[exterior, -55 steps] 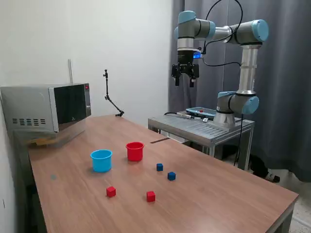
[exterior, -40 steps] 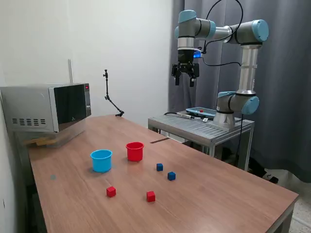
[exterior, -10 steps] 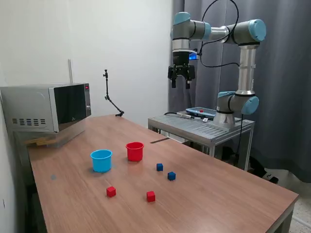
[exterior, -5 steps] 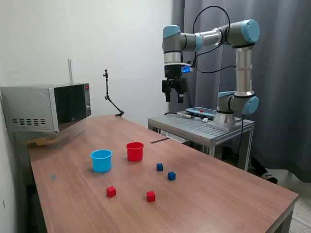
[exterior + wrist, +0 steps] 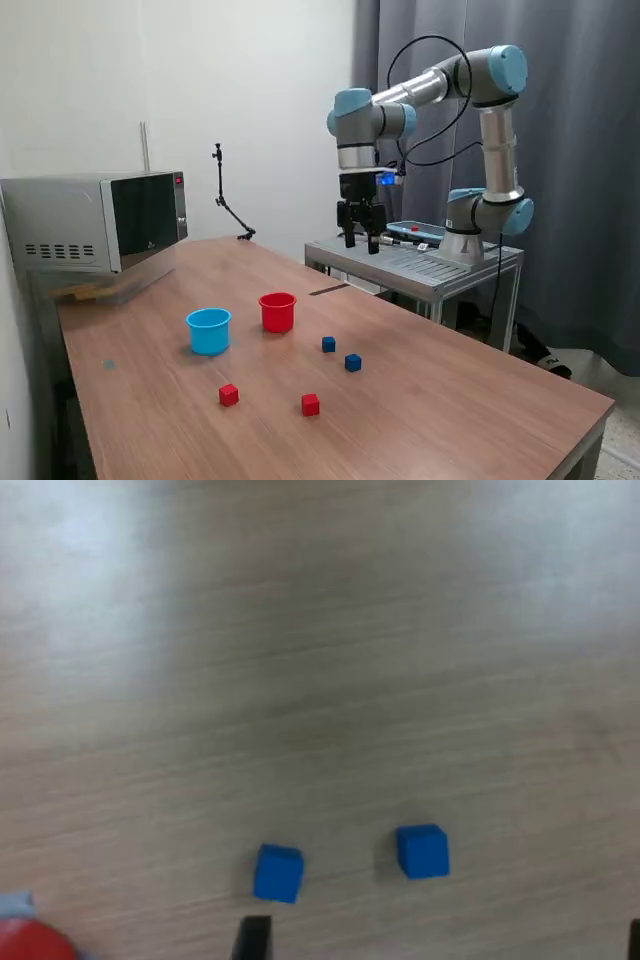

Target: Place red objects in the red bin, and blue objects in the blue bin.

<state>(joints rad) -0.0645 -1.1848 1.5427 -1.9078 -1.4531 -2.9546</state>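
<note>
Two dark blue cubes [image 5: 328, 344] [image 5: 353, 362] lie on the wooden table [image 5: 450, 400], with two red cubes [image 5: 229, 395] [image 5: 311, 404] nearer the front edge. The red bin [image 5: 277, 311] and the light blue bin [image 5: 208, 330] stand upright beyond them, side by side. My gripper [image 5: 360, 244] hangs open and empty, well above the table and behind the cubes. The wrist view shows both blue cubes [image 5: 278, 872] [image 5: 422, 851], a sliver of the red bin [image 5: 28, 943], and two dark fingertips [image 5: 252, 940]. The red cubes are out of the wrist view.
A microwave [image 5: 95, 225] stands at the table's far corner on the exterior view's left. A thin black jointed stand [image 5: 228, 205] rises at the back edge. The arm's metal base table [image 5: 415, 262] with a flat device [image 5: 413, 232] adjoins the table behind the gripper.
The arm has swung toward the exterior view's left and lowered the gripper from high near the curtain to just above the base table's level. Cubes and bins have not moved.
</note>
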